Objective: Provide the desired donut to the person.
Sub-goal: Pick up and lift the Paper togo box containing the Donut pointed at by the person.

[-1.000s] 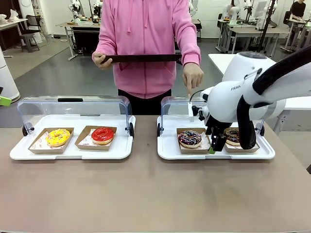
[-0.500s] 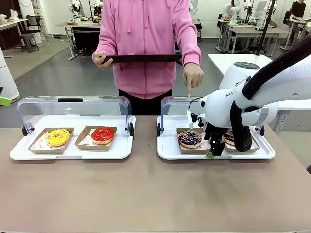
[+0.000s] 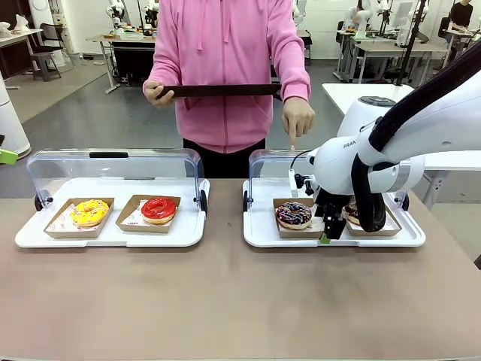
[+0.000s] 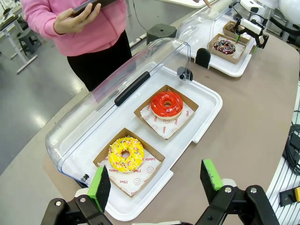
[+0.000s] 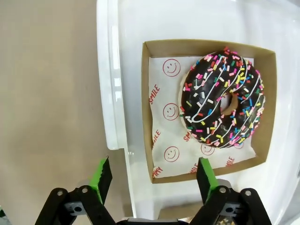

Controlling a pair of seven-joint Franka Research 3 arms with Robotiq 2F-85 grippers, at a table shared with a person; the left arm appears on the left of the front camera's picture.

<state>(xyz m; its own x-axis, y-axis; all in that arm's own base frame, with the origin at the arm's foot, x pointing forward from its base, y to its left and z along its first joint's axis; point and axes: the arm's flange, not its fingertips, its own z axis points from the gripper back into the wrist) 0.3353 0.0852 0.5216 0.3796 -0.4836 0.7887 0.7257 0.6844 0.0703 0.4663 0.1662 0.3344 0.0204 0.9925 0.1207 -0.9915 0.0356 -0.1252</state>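
Your right end effector (image 3: 327,235) is down at the front rim of the right-hand tray (image 3: 259,228), in the gap between its two cardboard boxes. Its jaws stand wide apart and grip nothing. In the right wrist view, one green pad (image 5: 101,179) sits out over the tray's edge and the desk (image 3: 225,301). The other pad is at the near wall of the box (image 5: 146,93), so a corner of that box lies between the two. You cannot tell whether either pad touches the cardboard. That box holds the chocolate donut (image 3: 293,214), iced with white stripes and coloured sprinkles, resting flat on printed paper in the left half of the tray. A second donut (image 3: 351,211) in the neighbouring box is largely hidden behind the arm. The person (image 3: 225,68) stands at the far side of the desk holding a flat dark board (image 3: 218,90) level in one hand. The other hand (image 3: 298,120) points a finger down over the right tray's raised clear lid (image 3: 270,162). Your left end effector (image 4: 155,182) hangs in the air to the left of the left tray (image 3: 113,237), jaws fully spread and empty. A yellow donut (image 3: 90,212) and a red donut (image 3: 158,208) sit there in their own boxes.
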